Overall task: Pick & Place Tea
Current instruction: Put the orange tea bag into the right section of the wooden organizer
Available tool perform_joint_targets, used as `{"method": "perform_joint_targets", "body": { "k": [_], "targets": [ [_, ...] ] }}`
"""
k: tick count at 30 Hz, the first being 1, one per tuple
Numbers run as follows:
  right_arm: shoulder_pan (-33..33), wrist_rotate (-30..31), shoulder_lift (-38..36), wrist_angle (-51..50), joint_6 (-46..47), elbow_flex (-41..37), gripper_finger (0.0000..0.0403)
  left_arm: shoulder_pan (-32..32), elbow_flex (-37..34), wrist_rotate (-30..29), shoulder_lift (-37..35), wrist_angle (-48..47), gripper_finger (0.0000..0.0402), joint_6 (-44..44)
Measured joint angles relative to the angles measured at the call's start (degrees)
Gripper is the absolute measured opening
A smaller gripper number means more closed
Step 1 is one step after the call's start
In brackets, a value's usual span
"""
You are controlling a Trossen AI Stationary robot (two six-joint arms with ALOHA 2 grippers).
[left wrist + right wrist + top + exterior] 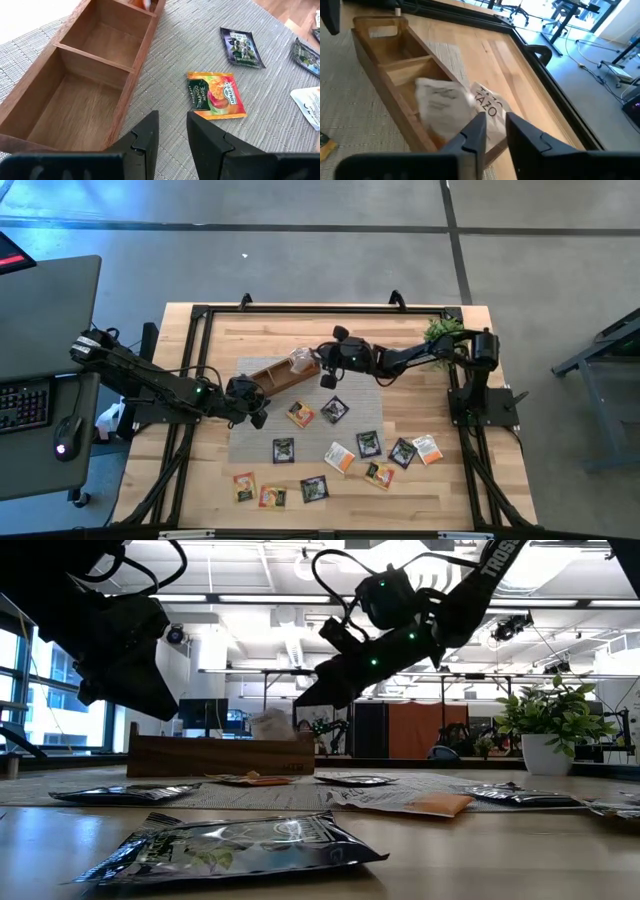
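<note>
Right wrist view shows you at the release step: the right pincer (492,131) stands slightly apart over the wooden tray's (380,62) end compartment, white Tazo sachets (487,107) dropping in, so next lift clear toward another sachet (334,409).

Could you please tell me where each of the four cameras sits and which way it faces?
High view: above the table, looking straight down; both dark arms show, beside the long brown wooden compartment tray.
Low view: at table-top height, looking level into the room; both arms hang in from above.
Left wrist view: on the left arm, looking at empty tray compartments; left gripper open.
Right wrist view: on the right arm, over the tray end with white sachets; right gripper slightly open.
Shared: all show the tray.
</note>
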Motion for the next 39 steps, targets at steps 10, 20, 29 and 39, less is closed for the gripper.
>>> {"method": "perform_joint_targets", "body": {
  "k": [10,20,29,39],
  "targets": [
    [3.99,-4.71,-3.12,0.3,-0.51,0.02,0.0123,0.0,0.0,0.37,0.0,0.15,0.0099,0.0],
    [15.16,-30.09,-7.15,-19.91,6.85,0.09,0.0123,-0.01,0.0,0.68,0.0,0.38,0.0099,0.0],
    [21.39,-28.74,-3.02,-27.5,13.22,0.0,0.0123,-0.01,0.0,0.74,0.0,1.52,0.0099,0.0],
    [22.79,-21.67,2.53,-26.77,10.03,0.07,0.0123,-0.01,0.0,0.85,-0.02,2.56,0.0099,-0.02]
  ]
}}
